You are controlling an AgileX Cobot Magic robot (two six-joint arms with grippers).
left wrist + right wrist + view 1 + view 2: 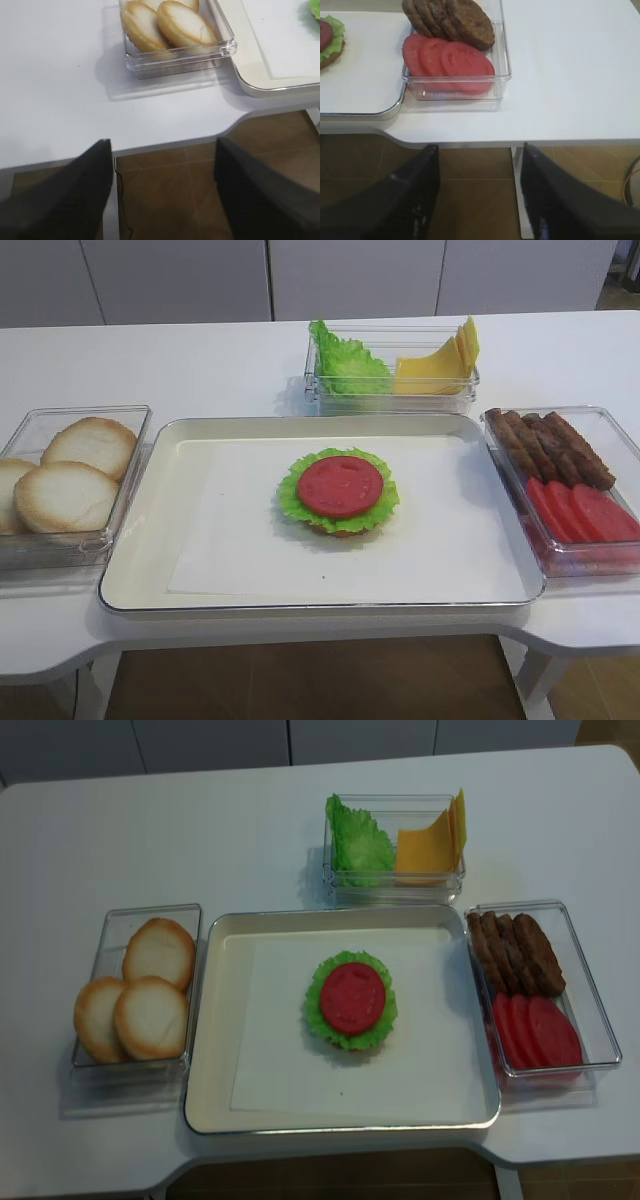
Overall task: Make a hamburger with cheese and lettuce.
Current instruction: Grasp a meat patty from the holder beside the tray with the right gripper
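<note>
**Burger part-built on tray; both claws clear of table**

Hamburger [339, 490] sits mid tray [140, 580]: bun base, green leaf rim, red slice on top. Lettuce [345, 365] & cheese [440, 365] share the clear box behind tray, lettuce on left. Right gripper [479, 195] hangs off table edge, jaws apart, nothing between. Left gripper [162, 192] likewise, jaws apart, empty.

A white table [200, 360] fills most of the frame; grey cabinets [300, 275] along the top, brown tiled floor [300, 680] at the bottom.
</note>
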